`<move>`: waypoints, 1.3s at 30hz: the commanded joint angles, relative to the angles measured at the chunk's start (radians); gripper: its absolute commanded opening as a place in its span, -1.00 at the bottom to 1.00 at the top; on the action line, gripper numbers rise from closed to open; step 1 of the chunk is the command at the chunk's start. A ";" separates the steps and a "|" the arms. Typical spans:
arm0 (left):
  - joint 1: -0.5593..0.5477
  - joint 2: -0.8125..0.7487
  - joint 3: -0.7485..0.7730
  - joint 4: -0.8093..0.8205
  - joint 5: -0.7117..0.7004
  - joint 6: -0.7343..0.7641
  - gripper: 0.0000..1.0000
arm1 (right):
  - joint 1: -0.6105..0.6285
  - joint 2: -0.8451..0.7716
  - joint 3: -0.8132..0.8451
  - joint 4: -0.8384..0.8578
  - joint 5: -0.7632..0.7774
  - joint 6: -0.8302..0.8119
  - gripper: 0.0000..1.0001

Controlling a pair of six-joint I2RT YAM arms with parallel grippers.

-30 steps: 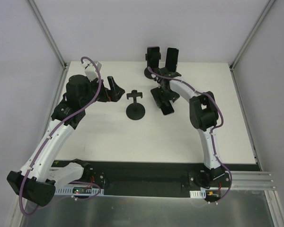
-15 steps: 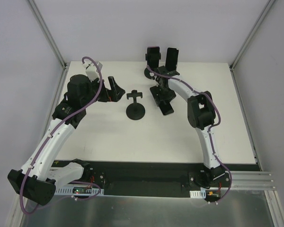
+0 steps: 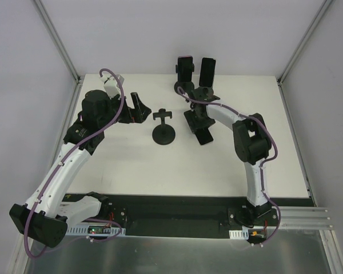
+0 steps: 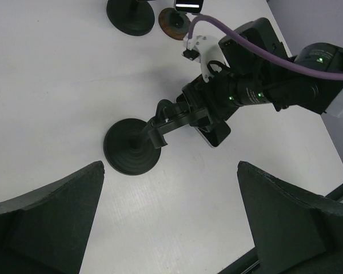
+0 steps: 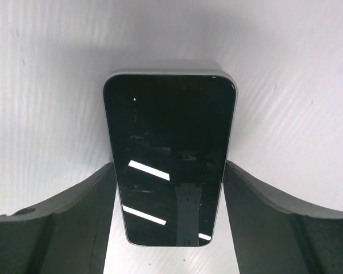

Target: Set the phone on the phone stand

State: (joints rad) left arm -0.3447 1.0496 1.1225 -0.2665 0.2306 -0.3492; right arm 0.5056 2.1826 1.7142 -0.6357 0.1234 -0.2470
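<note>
- Since a second ago, the right arm's elbow has swung outward to the right, and the phone (image 3: 204,137) under its gripper has slipped slightly toward the near edge of the table (image 3: 131,165).
- The right gripper (image 3: 200,123) points down over the phone, which lies flat on the table, screen up.
- From the right wrist, its two fingers (image 5: 74,222) press against the phone's long edges, clamped on it.
- The empty phone stand (image 3: 163,132) stands upright just left of the phone, apart from it.
- The left gripper (image 3: 136,108) hangs left of the stand, fingers spread wide with nothing between them.
- Two other stands (image 3: 186,68) at the back edge each carry a phone.
</note>
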 commanded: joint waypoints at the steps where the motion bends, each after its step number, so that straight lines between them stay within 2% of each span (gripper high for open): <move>1: 0.010 -0.002 -0.004 0.047 -0.007 0.001 0.98 | 0.016 -0.168 -0.131 0.111 0.059 0.021 -0.40; 5: 0.010 0.001 -0.001 0.044 0.009 0.000 0.98 | 0.017 -0.283 -0.299 0.198 0.071 0.046 -0.50; 12: 0.012 -0.014 0.000 0.044 0.021 -0.010 0.98 | 0.014 -0.412 -0.499 0.343 0.068 0.104 -0.66; 17: 0.010 -0.011 -0.006 0.050 0.027 -0.016 0.98 | 0.014 -0.518 -0.611 0.413 0.050 0.140 -0.71; 18: 0.010 -0.010 -0.006 0.050 0.029 -0.016 0.98 | 0.014 -0.529 -0.625 0.422 0.050 0.129 -0.78; 20: 0.010 -0.002 -0.006 0.052 0.033 -0.019 0.98 | 0.022 -0.567 -0.642 0.400 0.096 0.126 -0.88; 24: 0.010 -0.002 -0.012 0.061 0.039 -0.024 0.97 | 0.005 -0.624 -0.679 0.407 0.047 0.127 -0.92; 28: 0.009 0.001 -0.026 0.104 0.096 -0.019 0.93 | 0.007 -0.679 -0.709 0.412 0.027 0.141 -0.99; 32: -0.011 0.033 -0.029 0.153 0.261 -0.014 0.84 | 0.007 -0.773 -0.752 0.445 -0.016 0.166 -0.99; 36: -0.065 0.091 -0.024 0.191 0.384 -0.019 0.75 | 0.036 -0.857 -0.774 0.452 -0.063 0.195 -0.99; 39: -0.111 0.128 -0.020 0.204 0.426 -0.027 0.66 | 0.086 -0.934 -0.780 0.468 -0.091 0.235 -0.99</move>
State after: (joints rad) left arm -0.4023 1.1416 1.0966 -0.1337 0.5129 -0.3592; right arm 0.5350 1.3746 0.9325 -0.2508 0.0994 -0.0788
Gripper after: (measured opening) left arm 0.857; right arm 0.710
